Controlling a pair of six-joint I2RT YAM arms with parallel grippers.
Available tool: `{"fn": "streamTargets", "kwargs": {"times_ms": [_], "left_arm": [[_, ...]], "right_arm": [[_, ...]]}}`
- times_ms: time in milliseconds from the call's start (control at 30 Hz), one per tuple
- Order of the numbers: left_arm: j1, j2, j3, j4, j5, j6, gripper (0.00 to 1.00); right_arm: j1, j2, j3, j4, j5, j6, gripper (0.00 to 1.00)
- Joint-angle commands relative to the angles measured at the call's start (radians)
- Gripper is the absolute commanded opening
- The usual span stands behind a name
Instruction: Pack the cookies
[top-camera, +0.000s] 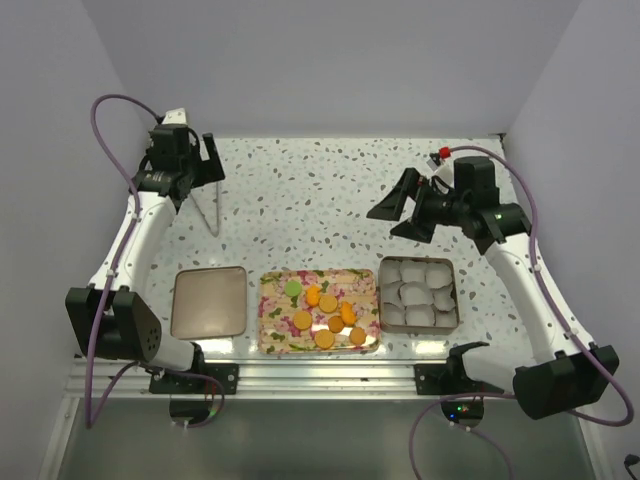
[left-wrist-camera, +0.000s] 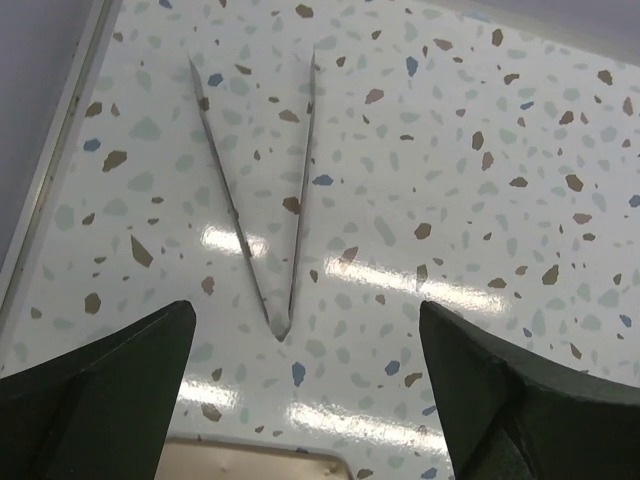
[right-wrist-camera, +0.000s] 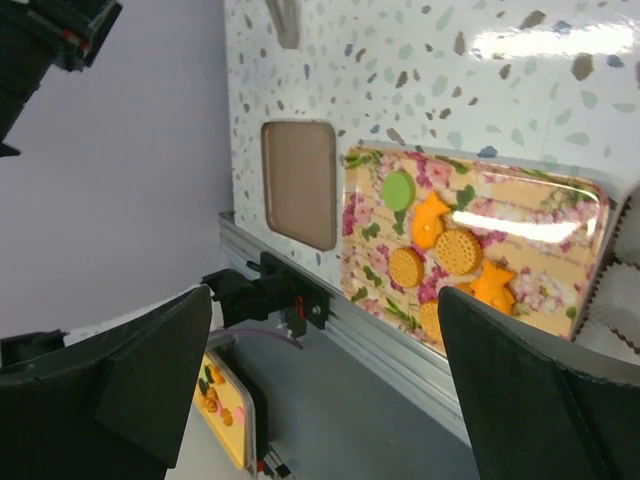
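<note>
Cookies (top-camera: 327, 302) loose on tray (top-camera: 268, 300); we hold left and right fingers (right-wrist-camera: 540, 400) wide, empty; left above tongs (left-wrist-camera: 281, 325), likely tool.

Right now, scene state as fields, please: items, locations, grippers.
cookies: all on the floral tray; one green, the rest orange
tin: right of the floral tray, filled with white paper cups; no cookie visible in it
brown tray: left of the floral tray, nothing in it
tweezers: flat on the table, far left, just beyond the brown tray
left gripper: open, above the tweezers, holding nothing
right gripper: open, above the table beyond the tin, holding nothing
</note>
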Motion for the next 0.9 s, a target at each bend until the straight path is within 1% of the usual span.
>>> {"fn": "streamTargets", "kwargs": {"times_ms": [0,33,67,167,200,233,333,367,433,567,700,800,867], "left_arm": [[0.005,-0.056,0.047,-0.129,-0.109,-0.111,1.0],[0.005,-0.067,0.048,-0.152,-0.182,-0.133,1.0],[0.005,-0.081,0.037,-0.163,-0.213,-0.145,1.0],[0.006,-0.137,-0.07,-0.115,-0.238,-0.102,1.0],[0.008,-0.133,-0.094,-0.13,-0.229,-0.107,1.0],[0.009,-0.124,-0.104,-0.146,-0.174,-0.108,1.0],[0.011,-0.107,-0.173,-0.122,-0.039,-0.095,1.0],[0.013,-0.104,-0.209,-0.086,-0.029,-0.102,1.0],[0.011,-0.066,-0.226,-0.056,-0.011,-0.104,1.0],[0.013,0.094,-0.162,-0.083,-0.024,-0.101,1.0],[0.011,0.227,-0.124,-0.054,-0.04,-0.093,1.0],[0.013,0.312,-0.075,-0.049,-0.066,-0.084,1.0],[0.025,0.378,-0.043,-0.04,-0.052,-0.079,1.0]], "right_arm": [[0.006,-0.026,0.075,-0.184,0.079,-0.083,0.99],[0.006,-0.042,0.106,-0.203,0.136,-0.099,0.99],[0.006,-0.073,0.118,-0.216,0.167,-0.129,0.99],[0.026,-0.093,0.144,-0.278,0.243,-0.147,0.99],[0.025,-0.087,0.132,-0.292,0.236,-0.131,0.99],[0.025,-0.078,0.093,-0.293,0.213,-0.128,0.99],[0.023,-0.026,0.006,-0.261,0.057,-0.153,0.98],[0.023,-0.015,-0.009,-0.252,0.02,-0.165,0.98],[0.023,-0.001,-0.032,-0.241,0.016,-0.168,0.98],[0.023,0.026,0.012,-0.232,0.027,-0.171,0.96],[0.023,0.075,0.094,-0.281,0.095,-0.197,0.96],[0.023,0.106,0.085,-0.267,0.073,-0.194,0.94],[0.023,0.111,0.078,-0.243,0.078,-0.182,0.94]]}}
